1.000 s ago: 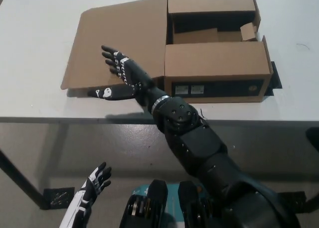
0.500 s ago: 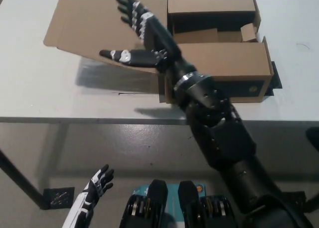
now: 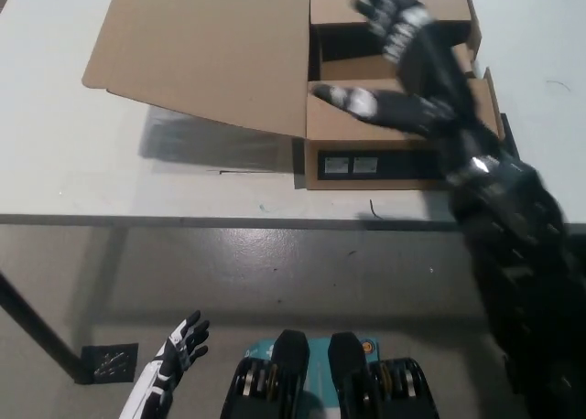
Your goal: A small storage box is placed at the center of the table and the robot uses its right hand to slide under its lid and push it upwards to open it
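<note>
While the lid is held up only by its own crease, the scene is read from left to right. At the lower left, below the table edge, the white left hand (image 3: 174,359) is seen at rest with its fingers apart and nothing in it. On the white table (image 3: 64,154), the large cardboard lid flap (image 3: 206,58) is seen raised and tilted, clear of the tabletop, with a shadow beneath it; it is hinged at the left edge of the cardboard storage box (image 3: 398,131), which sits near the centre of the table. Part of the box interior is exposed, and a front flap covers the rest. Above the box, the black right hand (image 3: 394,58) is seen blurred, with its fingers spread and nothing held; it is not touching the lid flap.

The opening is judged largely done. For a clean finish, the flap should be pushed from its underside near the free edge, steadily and upwards past the hinge line, so that it is not allowed to fall back. The box body should not be struck or dragged.
</note>
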Action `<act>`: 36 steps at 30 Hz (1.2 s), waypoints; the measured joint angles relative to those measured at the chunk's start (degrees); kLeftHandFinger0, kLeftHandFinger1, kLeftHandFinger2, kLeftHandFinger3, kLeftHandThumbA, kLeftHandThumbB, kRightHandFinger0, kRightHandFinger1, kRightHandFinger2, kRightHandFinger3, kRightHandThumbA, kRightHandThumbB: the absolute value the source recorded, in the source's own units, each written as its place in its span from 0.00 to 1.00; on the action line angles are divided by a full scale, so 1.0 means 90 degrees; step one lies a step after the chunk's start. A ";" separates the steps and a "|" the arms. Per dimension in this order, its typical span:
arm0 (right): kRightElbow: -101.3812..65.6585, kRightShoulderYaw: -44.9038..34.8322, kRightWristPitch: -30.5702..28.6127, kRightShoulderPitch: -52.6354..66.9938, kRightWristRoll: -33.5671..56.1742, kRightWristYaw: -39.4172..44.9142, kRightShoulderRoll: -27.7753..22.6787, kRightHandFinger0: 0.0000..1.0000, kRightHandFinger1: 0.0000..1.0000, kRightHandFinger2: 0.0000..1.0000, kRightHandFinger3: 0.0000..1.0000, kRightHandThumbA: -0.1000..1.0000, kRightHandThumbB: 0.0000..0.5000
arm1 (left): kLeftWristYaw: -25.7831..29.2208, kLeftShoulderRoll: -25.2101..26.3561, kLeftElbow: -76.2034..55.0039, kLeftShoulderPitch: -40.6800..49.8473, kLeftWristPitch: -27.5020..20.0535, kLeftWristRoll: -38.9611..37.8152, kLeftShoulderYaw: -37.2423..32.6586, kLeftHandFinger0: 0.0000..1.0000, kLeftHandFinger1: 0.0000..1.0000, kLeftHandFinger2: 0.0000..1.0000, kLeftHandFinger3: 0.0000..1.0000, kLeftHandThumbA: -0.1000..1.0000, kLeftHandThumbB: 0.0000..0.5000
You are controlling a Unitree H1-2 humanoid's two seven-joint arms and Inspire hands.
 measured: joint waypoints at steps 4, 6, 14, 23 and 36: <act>-0.0895 -0.0327 -0.0003 0.1306 0.0010 -0.0002 -0.0372 1.00 1.00 1.00 1.00 1.00 0.72 | -0.0001 -0.0001 0.0099 0.0011 0.0002 0.0000 0.0003 1.00 1.00 1.00 1.00 1.00 0.66; -0.1221 -0.0445 -0.0007 0.1881 0.0028 -0.0005 -0.0471 1.00 1.00 1.00 1.00 1.00 0.71 | -0.0001 -0.0002 0.0120 0.0013 0.0002 0.0000 0.0004 1.00 1.00 1.00 1.00 1.00 0.68; -0.2877 -0.0750 -0.0416 0.5315 0.0325 0.0025 -0.0513 1.00 1.00 1.00 1.00 1.00 0.64 | -0.0001 -0.0005 0.0196 0.0050 0.0001 -0.0001 0.0004 1.00 1.00 1.00 1.00 1.00 0.66; -0.2031 -0.0619 -0.1297 0.6688 0.0390 0.0149 -0.0172 1.00 1.00 1.00 1.00 1.00 0.65 | -0.0006 -0.0004 0.0218 0.0259 -0.0024 -0.0001 0.0004 1.00 1.00 1.00 1.00 1.00 0.64; 0.0489 -0.0548 -0.2327 0.6310 -0.0022 0.0249 0.0024 1.00 1.00 1.00 1.00 1.00 0.57 | -0.0006 -0.0074 0.0248 0.0783 -0.0239 0.0019 0.0002 1.00 1.00 1.00 1.00 1.00 0.66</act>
